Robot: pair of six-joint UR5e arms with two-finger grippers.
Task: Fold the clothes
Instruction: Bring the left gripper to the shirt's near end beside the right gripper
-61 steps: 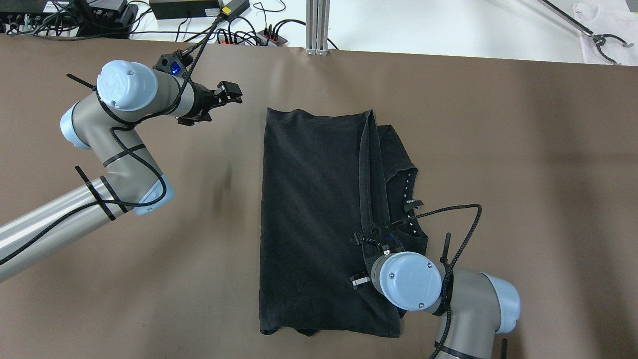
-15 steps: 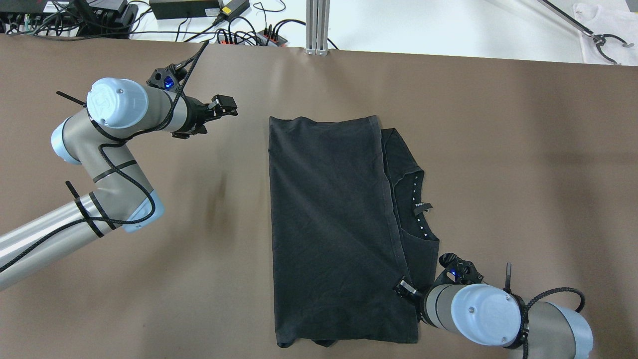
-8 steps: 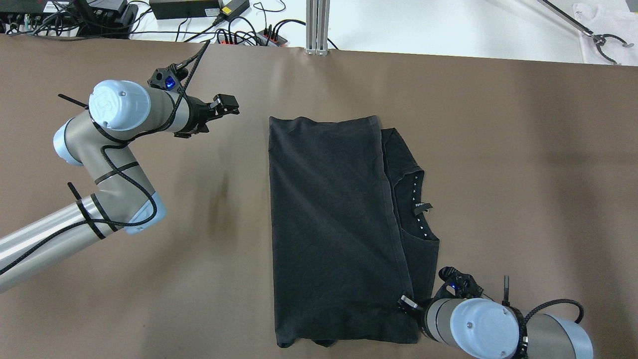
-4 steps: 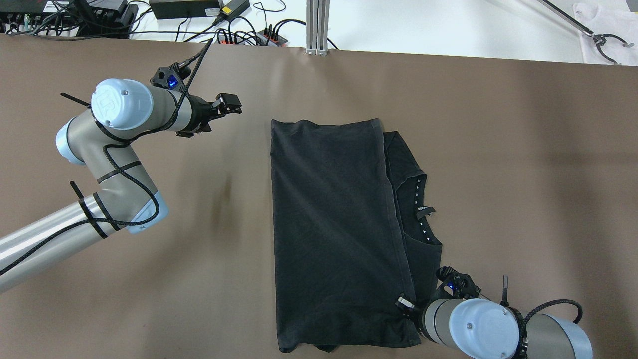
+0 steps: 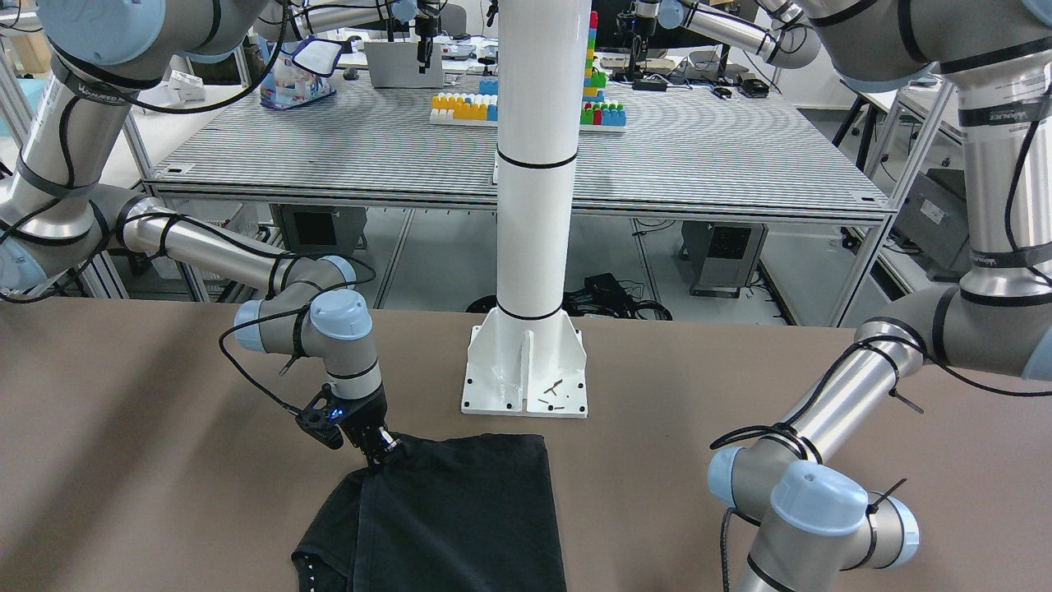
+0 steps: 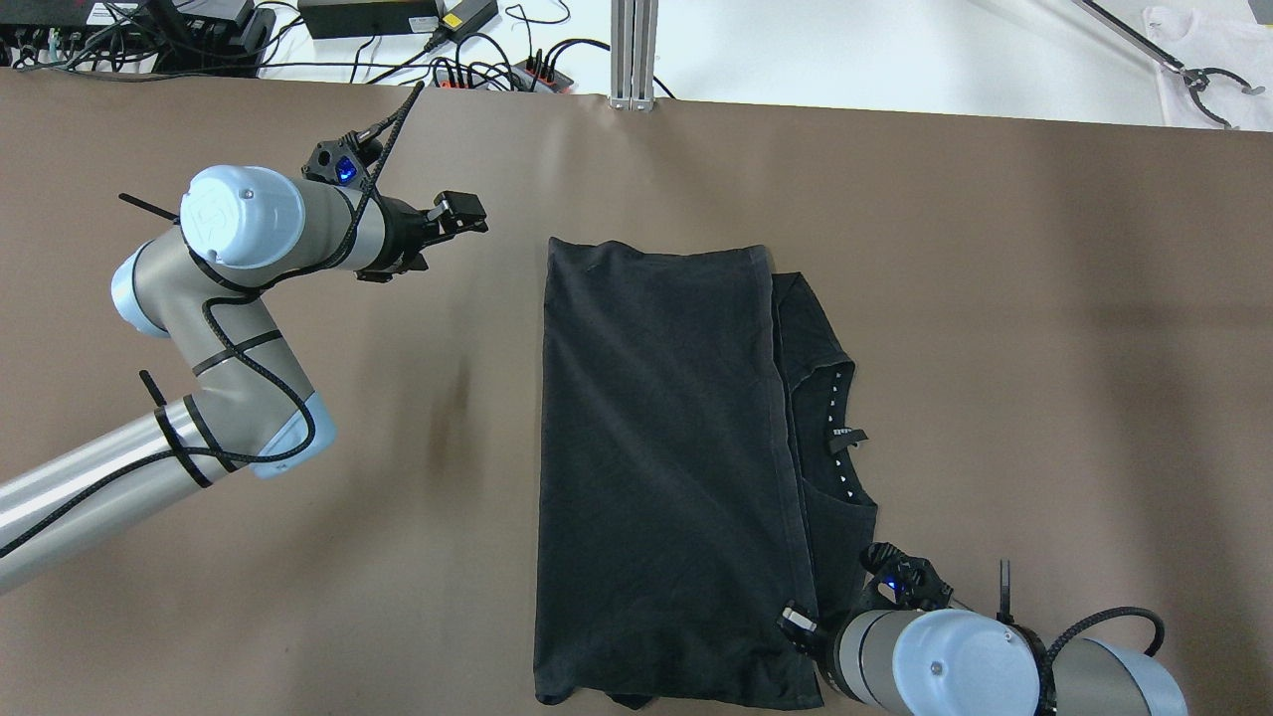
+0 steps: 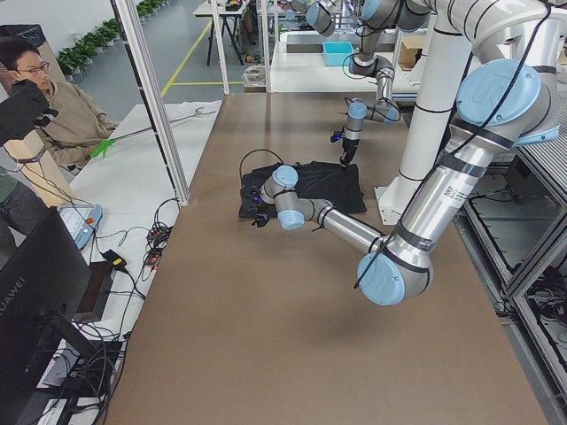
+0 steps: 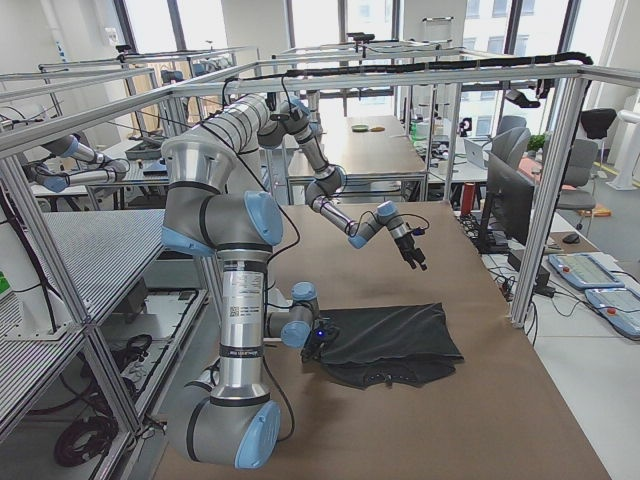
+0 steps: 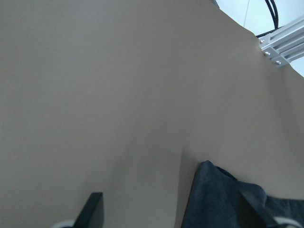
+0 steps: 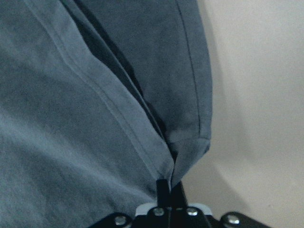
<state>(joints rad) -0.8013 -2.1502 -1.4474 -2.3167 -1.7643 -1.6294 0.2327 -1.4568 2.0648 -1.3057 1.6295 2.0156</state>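
1. garment (image 6: 656,447): black knit cloth, matt, soft, lightly creased; stitched hems show as fine raised lines in the right wrist view
2. table (image 6: 995,298): brown covering, matt, smooth, with faint ripples
3. arm tubes (image 6: 70,492): silvery metal, satin sheen
4. joint caps (image 6: 242,217): pale blue plastic, smooth, slightly glossy
5. cable (image 6: 393,111): black braided sleeve, rough-textured
6. pillar (image 5: 534,205): white painted finish, glossy

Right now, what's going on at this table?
The right claw is shut on a hemmed corner of the black garment at the robot's side of the table. The garment lies flat, folded over itself, collar showing beside the fold. The left claw hovers open off the garment's far corner, holding nothing.
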